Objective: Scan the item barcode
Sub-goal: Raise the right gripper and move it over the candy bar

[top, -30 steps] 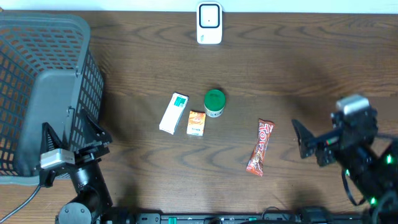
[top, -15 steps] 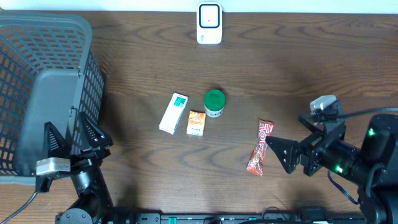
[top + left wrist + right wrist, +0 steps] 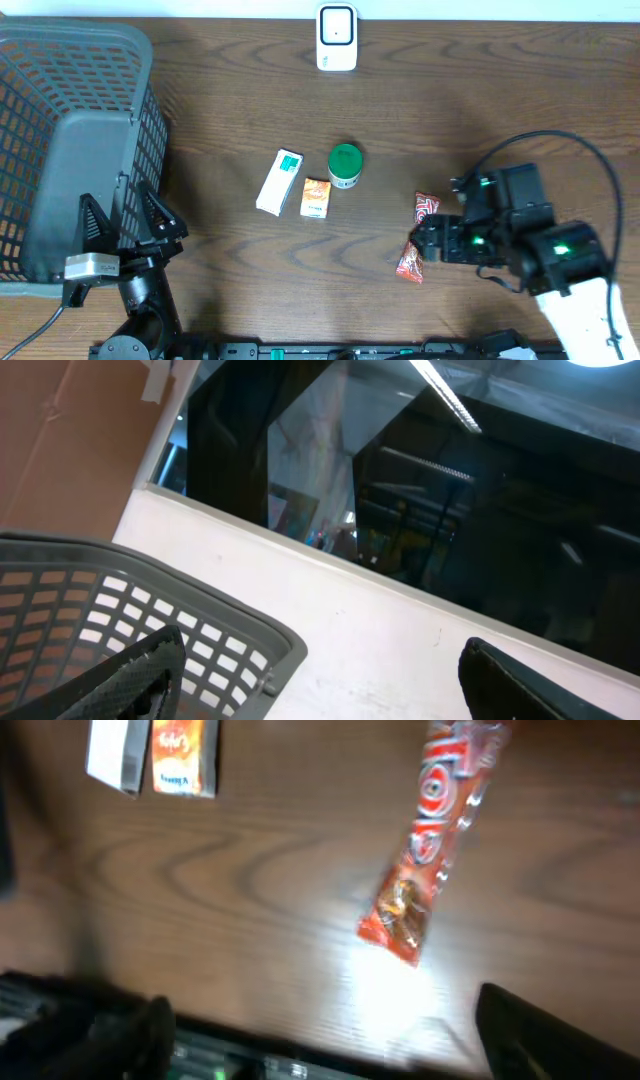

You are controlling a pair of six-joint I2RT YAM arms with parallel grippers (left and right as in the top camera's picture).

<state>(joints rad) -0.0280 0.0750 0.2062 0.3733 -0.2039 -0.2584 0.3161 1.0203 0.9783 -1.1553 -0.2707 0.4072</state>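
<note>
R fingers (image 3: pixel 530 1025) spread wide over candy bar (image 3: pixel 432 850); L fingers (image 3: pixel 130 675) wide, empty.

2 black arms; right arm (image 3: pixel 520 235) has white link, black cable (image 3: pixel 603 170) (green LEDs).

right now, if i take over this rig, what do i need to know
Left claw: open, empty, beside the basket.
Right claw: open, above the red bar, not closed on it.
The bar lies flat on the table. The white box, orange box and green jar sit to its left; the scanner is at the far edge.
Done: nothing picked up.
Left: grip the bar and show its barcode to the scanner.
</note>
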